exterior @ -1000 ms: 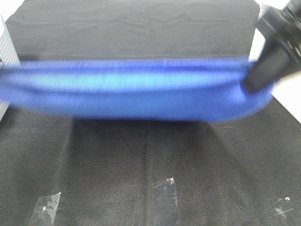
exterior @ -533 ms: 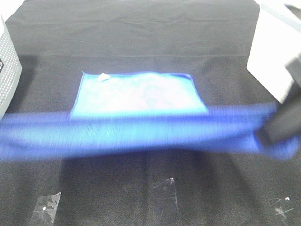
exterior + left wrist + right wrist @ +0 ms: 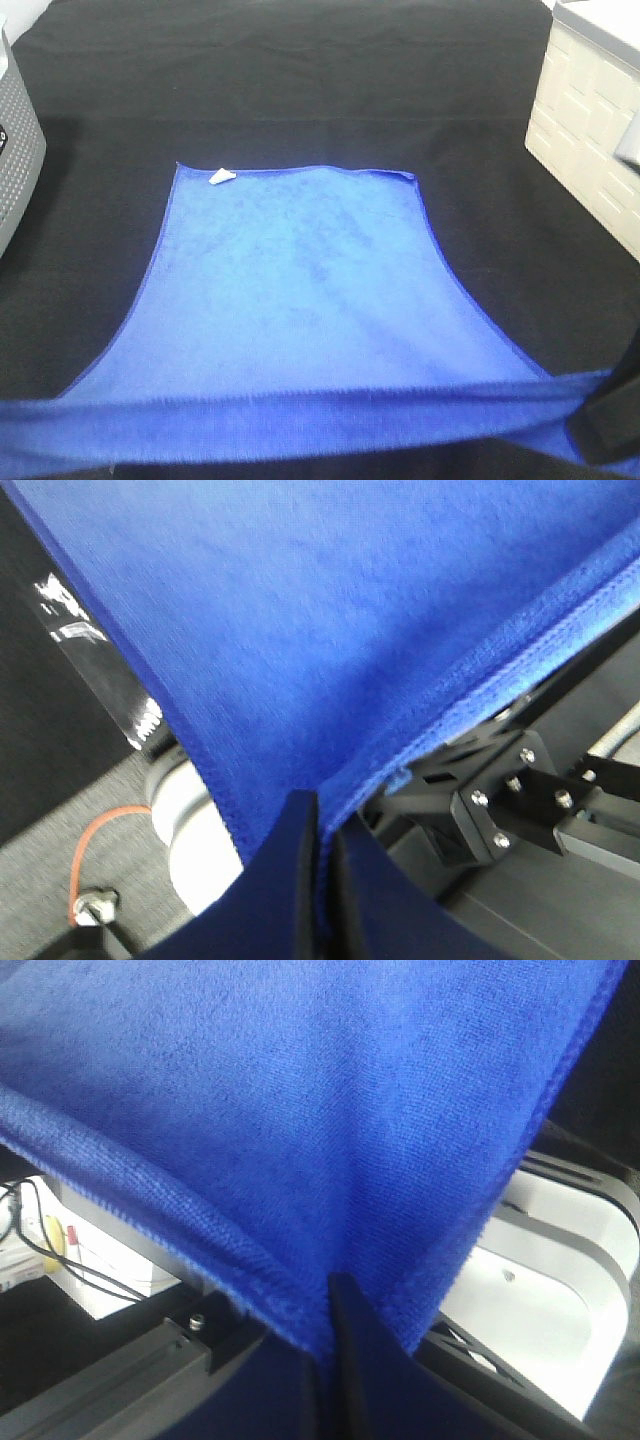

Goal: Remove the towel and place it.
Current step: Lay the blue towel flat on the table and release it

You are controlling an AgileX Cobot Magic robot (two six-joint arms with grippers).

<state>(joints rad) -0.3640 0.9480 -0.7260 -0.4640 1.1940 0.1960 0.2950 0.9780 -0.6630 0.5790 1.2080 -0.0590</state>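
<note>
The blue towel (image 3: 300,280) lies spread on the black table cloth (image 3: 300,80), its far edge flat with a small white tag (image 3: 221,177) at the far left corner. Its near edge is lifted and stretched across the front of the exterior view. My right gripper (image 3: 608,425) shows as a dark shape at the front right, at that edge's right end. In the right wrist view the gripper (image 3: 325,1310) is shut on a corner of the towel (image 3: 300,1090). The left gripper (image 3: 320,825) is shut on the towel (image 3: 300,610) at another corner; it is outside the exterior view.
A grey perforated container (image 3: 15,160) stands at the left edge. At the right edge stands a white ribbed box (image 3: 590,120). Clear tape pieces (image 3: 75,610) are stuck on the black cloth near the front.
The stretched edge of the towel has travelled from the back to the front of the table, laying the towel out flat behind it. The right arm came forward with it.
</note>
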